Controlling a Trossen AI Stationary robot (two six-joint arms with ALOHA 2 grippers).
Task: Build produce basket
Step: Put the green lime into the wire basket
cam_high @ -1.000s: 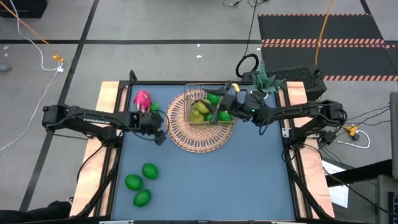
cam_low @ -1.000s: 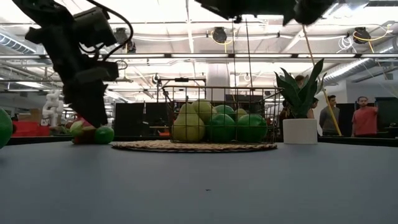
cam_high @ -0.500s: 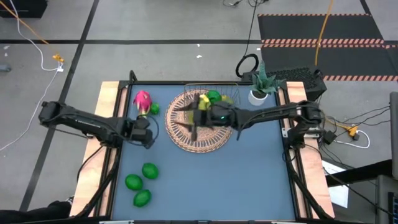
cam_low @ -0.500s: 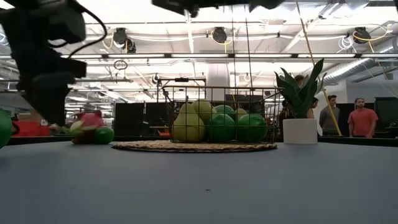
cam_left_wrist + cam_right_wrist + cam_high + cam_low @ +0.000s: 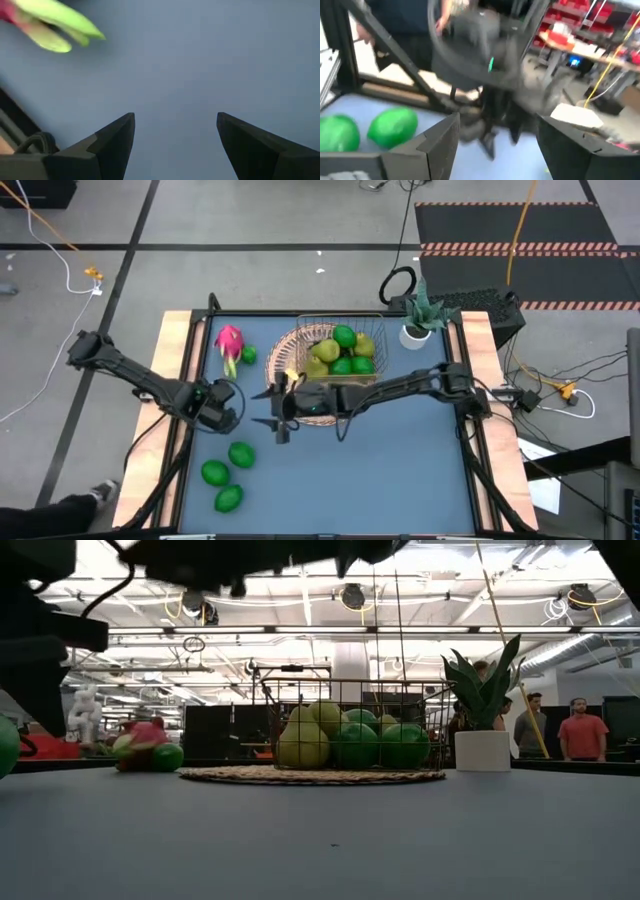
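Your right gripper (image 5: 272, 410) has swung from the basket (image 5: 340, 352) toward the limes (image 5: 228, 472); both grippers' fingers are spread, empty; centre before closing.

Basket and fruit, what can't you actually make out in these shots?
- Basket contents: in the high view the right gripper and its arm cover the near edge; in the low view the front limes and pears hide anything behind.
- Dragon fruit: cut off by the left wrist view's edge, blurred.
- Loose limes: right wrist view is motion-blurred, one cut off.
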